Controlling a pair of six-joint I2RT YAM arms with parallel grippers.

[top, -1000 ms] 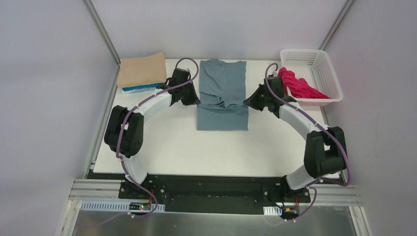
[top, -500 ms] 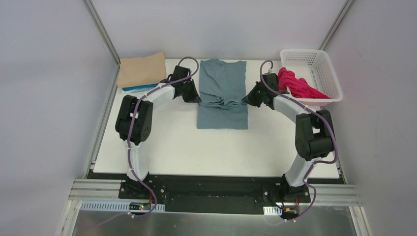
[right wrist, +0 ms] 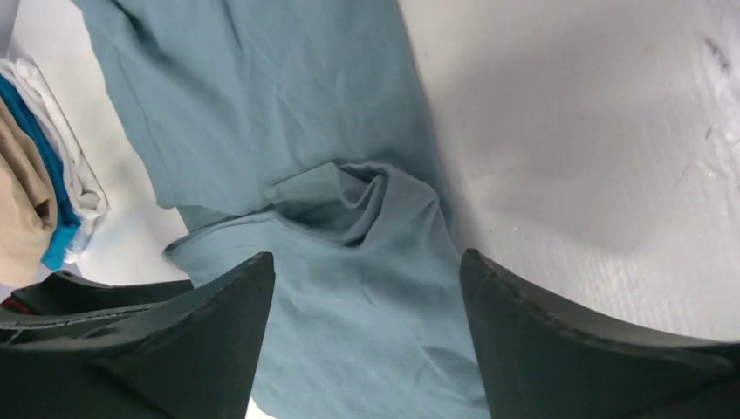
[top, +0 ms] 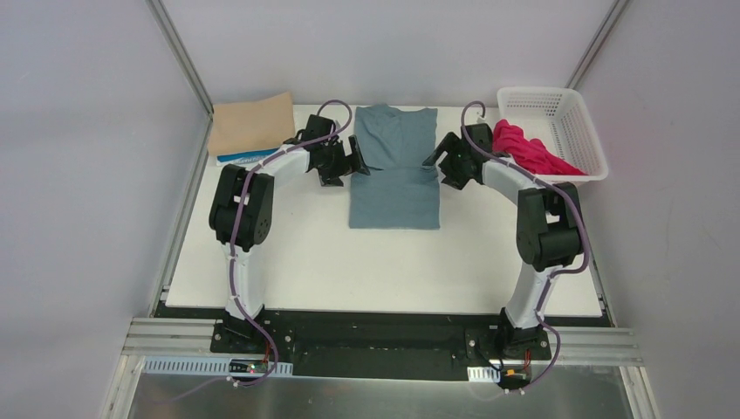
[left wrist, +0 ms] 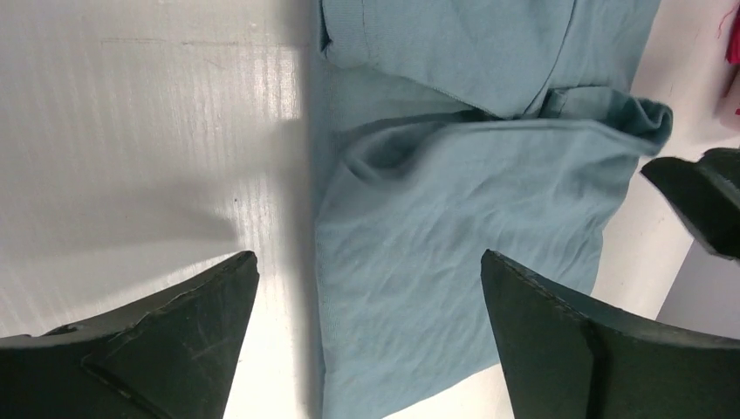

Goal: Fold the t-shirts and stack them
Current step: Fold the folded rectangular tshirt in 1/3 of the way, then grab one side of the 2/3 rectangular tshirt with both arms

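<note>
The dusty teal-blue t-shirt (top: pixel 393 188) lies as a long strip mid-table, with a bunched fold across its middle (left wrist: pixel 454 201) (right wrist: pixel 288 105). My left gripper (top: pixel 353 162) (left wrist: pixel 366 279) hangs open over its left edge, nothing between the fingers. On the right edge, my right gripper (top: pixel 441 166) (right wrist: pixel 366 279) also stands open and empty. A folded tan t-shirt (top: pixel 253 125) (right wrist: pixel 19 205) rests on a bright blue one (top: pixel 247 158) (right wrist: pixel 48 236) at the back left. The magenta-red t-shirt (top: pixel 527 150) lies crumpled in the basket.
The white lattice basket (top: pixel 563 109) stands at the back right corner, close to my right arm. Metal frame posts rise at both back corners. White tabletop (top: pixel 384 262) stretches in front of the teal shirt.
Both grippers carried the teal shirt's fold away from the arm bases, then opened and let go of it. The arms' elbows have swung inward.
</note>
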